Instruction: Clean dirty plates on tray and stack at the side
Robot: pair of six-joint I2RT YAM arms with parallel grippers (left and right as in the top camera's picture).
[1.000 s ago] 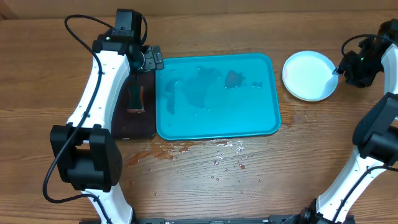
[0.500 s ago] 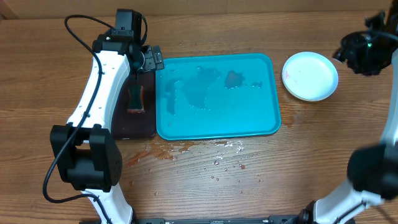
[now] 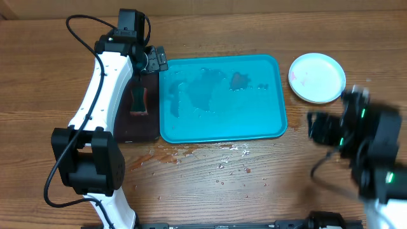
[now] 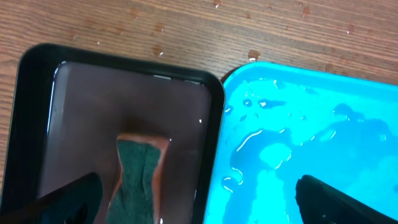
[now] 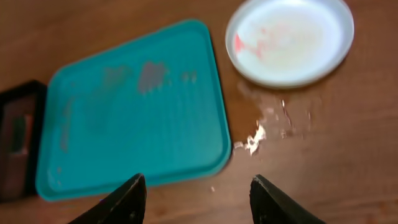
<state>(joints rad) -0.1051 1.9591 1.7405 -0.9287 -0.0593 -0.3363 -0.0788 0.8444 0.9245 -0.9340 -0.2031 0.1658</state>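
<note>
The turquoise tray (image 3: 219, 98) lies mid-table, wet, with no plate on it; it also shows in the right wrist view (image 5: 130, 112) and the left wrist view (image 4: 323, 137). A white plate (image 3: 317, 77) with faint red smears sits on the table right of the tray, also in the right wrist view (image 5: 289, 37). I cannot tell whether other plates lie under it. My left gripper (image 4: 196, 199) is open over the black tray's right edge, above the sponge (image 4: 142, 171). My right gripper (image 5: 198, 199) is open and empty, blurred, below the plate near the tray's right front corner.
A black tray (image 3: 137, 105) with water and a sponge (image 3: 138, 100) stands left of the turquoise tray. Water drops and reddish spots (image 3: 222, 159) lie on the wood in front of the tray. A wet patch (image 5: 261, 134) lies below the plate.
My right arm has swung from beside the white plate at the far right down toward the front right of the table. The left arm and the plate have not moved.
</note>
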